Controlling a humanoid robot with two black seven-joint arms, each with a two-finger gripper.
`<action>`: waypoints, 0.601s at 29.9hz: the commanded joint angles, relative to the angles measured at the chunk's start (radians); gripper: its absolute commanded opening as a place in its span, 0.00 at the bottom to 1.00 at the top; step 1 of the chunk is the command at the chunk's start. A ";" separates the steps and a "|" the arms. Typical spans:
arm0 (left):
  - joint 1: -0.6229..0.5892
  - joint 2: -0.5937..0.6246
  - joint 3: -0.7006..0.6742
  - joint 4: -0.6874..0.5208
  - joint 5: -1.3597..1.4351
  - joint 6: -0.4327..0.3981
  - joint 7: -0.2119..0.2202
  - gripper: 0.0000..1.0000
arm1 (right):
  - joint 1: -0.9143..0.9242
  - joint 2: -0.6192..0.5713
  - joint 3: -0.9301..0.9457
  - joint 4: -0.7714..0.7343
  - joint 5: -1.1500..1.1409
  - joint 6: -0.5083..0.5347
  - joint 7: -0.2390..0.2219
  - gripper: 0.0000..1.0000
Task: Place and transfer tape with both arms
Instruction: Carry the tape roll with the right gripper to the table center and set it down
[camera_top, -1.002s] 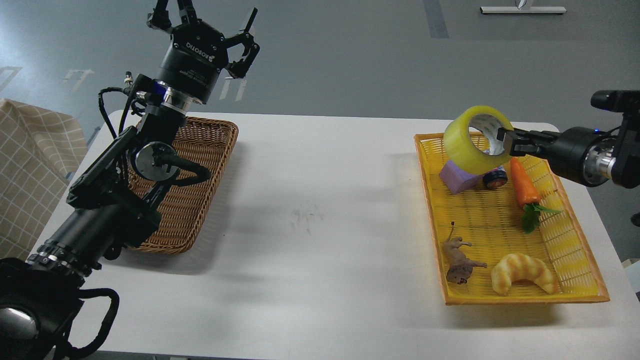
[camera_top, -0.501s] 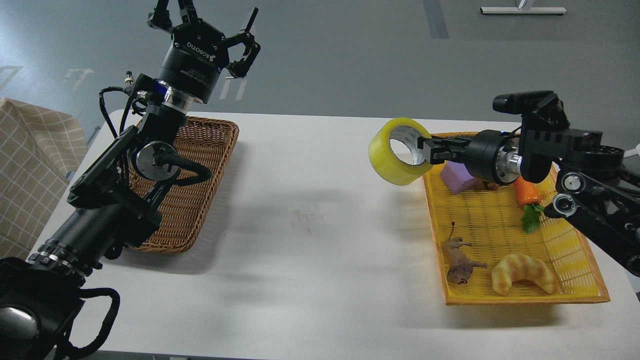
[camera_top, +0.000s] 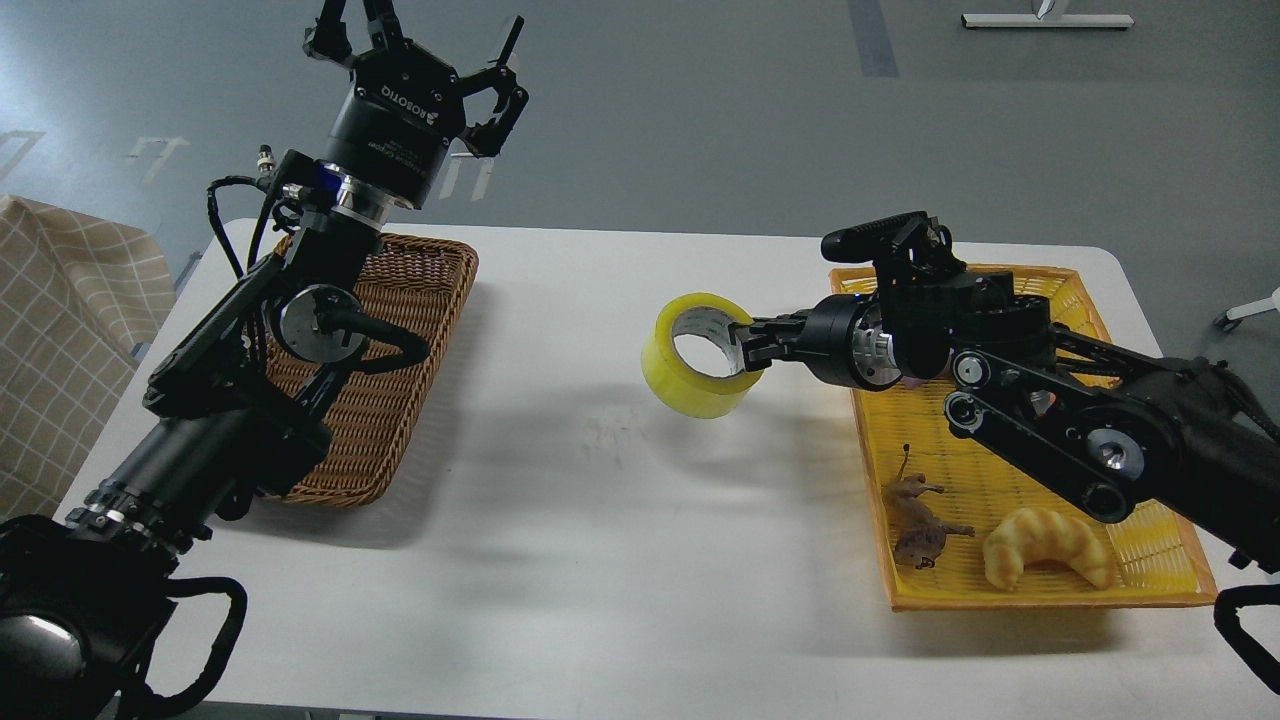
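The tape (camera_top: 700, 355), a wide translucent yellow roll with a grey-white core, hangs above the middle of the white table (camera_top: 600, 520). My right gripper (camera_top: 747, 345) is shut on the roll's right wall, one finger inside the core, and holds it clear of the tabletop, left of the yellow basket (camera_top: 1150, 590). My left gripper (camera_top: 420, 35) is open and empty, raised high above the far end of the brown wicker basket (camera_top: 400, 330).
The yellow basket at the right holds a croissant toy (camera_top: 1045, 545) and a small animal figure (camera_top: 920, 520); my right arm hides its far part. A checked cloth (camera_top: 60, 330) lies at the far left edge.
My right arm has swung left, carrying the tape from above the yellow basket out over the table's middle and lower. My left arm has barely shifted.
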 joint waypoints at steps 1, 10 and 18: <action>0.000 -0.003 0.000 0.000 0.000 0.000 0.000 0.98 | 0.005 0.017 -0.027 -0.006 -0.004 0.000 -0.001 0.00; 0.000 -0.012 0.000 0.001 0.000 0.000 0.000 0.98 | 0.006 0.070 -0.058 -0.089 -0.014 0.000 -0.006 0.00; 0.000 -0.015 0.000 0.000 0.000 0.000 0.001 0.98 | 0.013 0.121 -0.070 -0.138 -0.030 0.000 -0.006 0.00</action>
